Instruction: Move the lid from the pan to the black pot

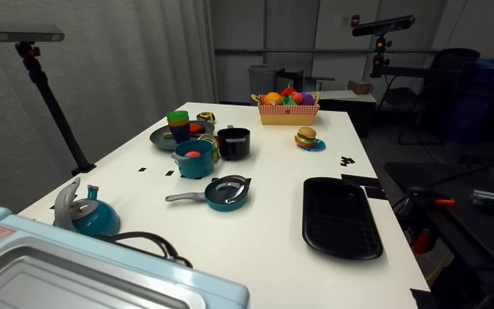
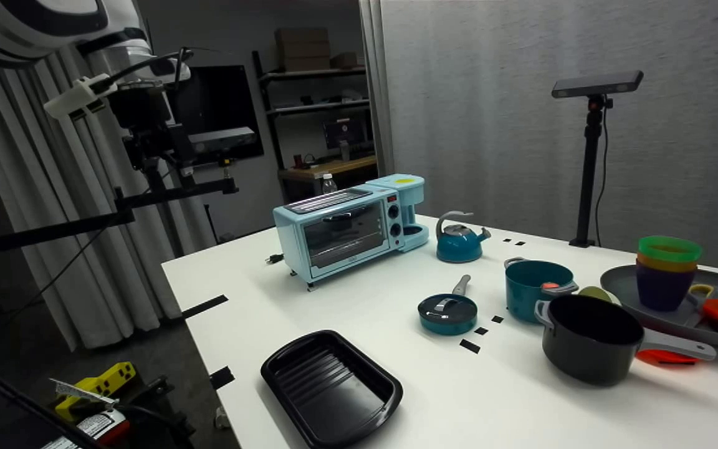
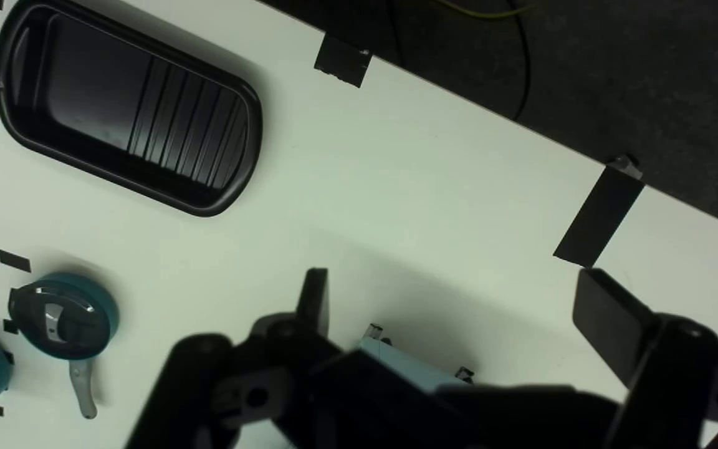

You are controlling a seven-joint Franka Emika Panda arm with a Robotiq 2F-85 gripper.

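The dark round lid [image 1: 226, 189] lies on the teal pan [image 1: 226, 207], a little off-centre. The lid [image 2: 446, 305] and pan [image 2: 448, 326] also show in an exterior view, with the grey handle pointing away. In the wrist view the lid [image 3: 60, 323] and pan [image 3: 105, 300] are at the lower left. The black pot [image 1: 234, 144] stands open beside the deeper teal pot; it also shows in an exterior view [image 2: 593, 342] and is out of the wrist view. My gripper [image 3: 449, 274] is open and empty, high above the table, far from the lid.
A black tray [image 2: 334, 399] lies near the table edge. A light blue toaster oven [image 2: 346, 231] and a teal kettle [image 2: 459, 244] stand behind. The teal pot [image 2: 536, 287] and a grey plate with stacked cups [image 2: 664, 274] flank the black pot. A fruit basket [image 1: 287, 116] and toy burger [image 1: 305, 136] stand farther off.
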